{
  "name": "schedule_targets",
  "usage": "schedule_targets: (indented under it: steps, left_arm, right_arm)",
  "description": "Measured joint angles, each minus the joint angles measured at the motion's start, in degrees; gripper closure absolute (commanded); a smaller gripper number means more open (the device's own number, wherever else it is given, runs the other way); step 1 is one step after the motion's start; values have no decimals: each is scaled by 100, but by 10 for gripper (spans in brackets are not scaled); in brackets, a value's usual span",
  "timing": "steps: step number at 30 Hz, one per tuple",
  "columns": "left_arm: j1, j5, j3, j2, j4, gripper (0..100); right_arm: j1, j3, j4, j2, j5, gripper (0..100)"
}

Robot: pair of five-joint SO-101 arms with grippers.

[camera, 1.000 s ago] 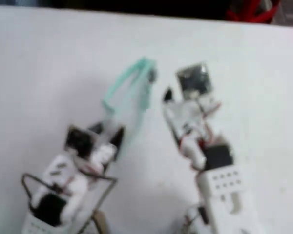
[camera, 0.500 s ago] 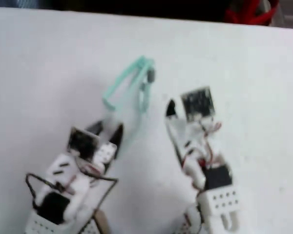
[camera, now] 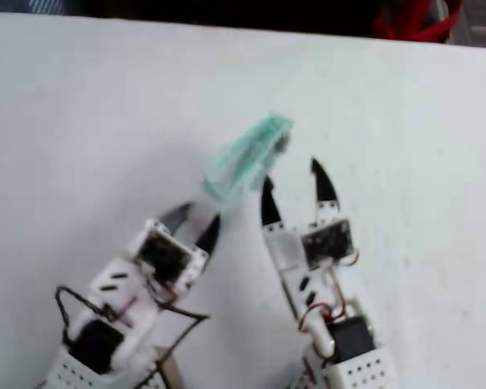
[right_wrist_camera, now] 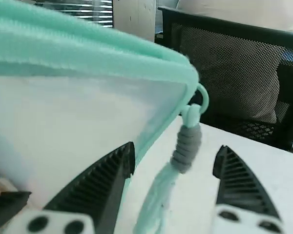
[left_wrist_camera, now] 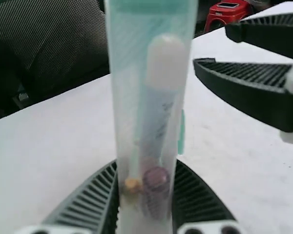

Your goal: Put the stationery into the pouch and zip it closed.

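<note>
The translucent pouch [camera: 247,158] with its mint zipper edge is held up on edge above the white table [camera: 81,121]. My left gripper [camera: 196,220] is shut on its near end. In the left wrist view the pouch [left_wrist_camera: 151,73] stands between the fingers of that gripper [left_wrist_camera: 146,168], and inside it are a white-capped pale blue pen [left_wrist_camera: 158,97] and a purple round end [left_wrist_camera: 155,179]. My right gripper [camera: 294,193] is open beside the pouch's far end. The grey and mint zipper pull [right_wrist_camera: 186,141] hangs between the fingers of the right gripper [right_wrist_camera: 177,148], touching neither.
A red object [camera: 413,18] lies past the table's far edge at the back right. Black mesh chairs [right_wrist_camera: 234,73] stand behind the table. The right arm's black fingers [left_wrist_camera: 249,92] show close beside the pouch in the left wrist view.
The pouch stayed up on edge and shifted right. My right arm drew back toward the near edge and opened. My left gripper moved right and slightly back.
</note>
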Motion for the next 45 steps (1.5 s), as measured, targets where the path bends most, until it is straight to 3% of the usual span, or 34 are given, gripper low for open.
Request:
schedule_targets:
  steps: [4, 10, 17, 29, 35, 41, 45]
  left_arm:
    - [26, -79, 0, 0, 0, 976]
    - [26, -79, 0, 0, 0, 976]
    - [26, -79, 0, 0, 0, 976]
    - [35, -79, 0, 0, 9, 976]
    - [26, -79, 0, 0, 9, 976]
    - [35, -79, 0, 0, 9, 976]
    - [35, -79, 0, 0, 9, 976]
  right_arm:
    - [26, -9, -668, 879, 0, 745]
    - [642, -624, -1512, 2813, -9, 745]
    - [677, -1196, -2312, 4712, -9, 745]
    - [730, -1125, -2365, 3886, -9, 745]
    - [730, -1125, -2875, 4334, -9, 752]
    - [738, -1442, -2963, 5037, -9, 898]
    - [791, -1486, -2989, 5090, -9, 937]
